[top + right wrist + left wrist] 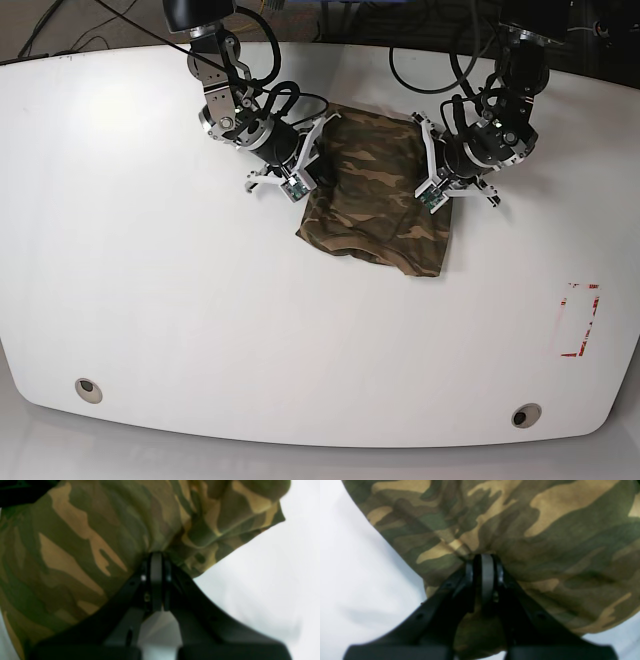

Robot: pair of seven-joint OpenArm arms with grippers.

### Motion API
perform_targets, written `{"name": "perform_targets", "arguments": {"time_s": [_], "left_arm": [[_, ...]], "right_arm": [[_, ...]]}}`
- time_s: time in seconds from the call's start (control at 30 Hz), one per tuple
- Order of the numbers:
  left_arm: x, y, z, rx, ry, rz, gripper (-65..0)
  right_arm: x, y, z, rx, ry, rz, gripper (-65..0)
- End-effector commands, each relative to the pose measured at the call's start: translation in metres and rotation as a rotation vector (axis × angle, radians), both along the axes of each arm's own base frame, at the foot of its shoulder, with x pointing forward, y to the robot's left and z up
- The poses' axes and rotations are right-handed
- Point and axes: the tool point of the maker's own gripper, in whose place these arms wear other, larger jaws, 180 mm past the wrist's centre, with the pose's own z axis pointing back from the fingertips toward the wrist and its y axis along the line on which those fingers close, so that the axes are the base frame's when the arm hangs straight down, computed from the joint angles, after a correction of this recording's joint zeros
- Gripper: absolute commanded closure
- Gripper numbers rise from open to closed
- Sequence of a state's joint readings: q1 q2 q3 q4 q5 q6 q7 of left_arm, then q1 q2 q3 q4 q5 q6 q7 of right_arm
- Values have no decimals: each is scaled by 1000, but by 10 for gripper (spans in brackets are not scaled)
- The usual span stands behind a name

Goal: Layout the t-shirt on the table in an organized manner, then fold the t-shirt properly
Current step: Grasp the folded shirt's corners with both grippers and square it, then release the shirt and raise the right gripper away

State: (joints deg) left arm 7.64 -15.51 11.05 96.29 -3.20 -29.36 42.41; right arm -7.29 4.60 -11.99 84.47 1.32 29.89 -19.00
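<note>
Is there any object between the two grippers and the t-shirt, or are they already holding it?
Nothing visible stands between. The left gripper and the right gripper are both shut on the t-shirt, one at each side edge, over the white table.

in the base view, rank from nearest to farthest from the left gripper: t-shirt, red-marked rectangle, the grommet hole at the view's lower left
1. t-shirt, clamped in the left gripper, at the cloth's view-right edge.
2. red-marked rectangle, toward the view's lower right.
3. grommet hole, far lower-left corner of the table.
</note>
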Motion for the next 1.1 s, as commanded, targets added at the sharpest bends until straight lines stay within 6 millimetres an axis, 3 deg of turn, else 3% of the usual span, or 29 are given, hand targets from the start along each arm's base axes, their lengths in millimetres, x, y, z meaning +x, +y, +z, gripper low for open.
{"name": "perform_targets", "arguments": {"time_s": [0.0, 0.33, 0.53, 0.87, 1.07], "left_arm": [[-1, -1, 8, 16, -15, -15, -26], [-16, -3, 16, 19, -20, -20, -26], [-18, 11, 19, 24, -25, 29, -26], [-8, 23, 35, 29, -78, 61, -26], [7, 42, 55, 32, -145, 124, -26]], "right_arm": [[0, -1, -2, -38, 10, 21, 0], [33, -22, 19, -50, -64, -39, 0], [45, -29, 35, -85, -109, -31, 0], [50, -28, 69, -84, -199, -26, 0], [47, -31, 87, -89, -251, -28, 0]]}}
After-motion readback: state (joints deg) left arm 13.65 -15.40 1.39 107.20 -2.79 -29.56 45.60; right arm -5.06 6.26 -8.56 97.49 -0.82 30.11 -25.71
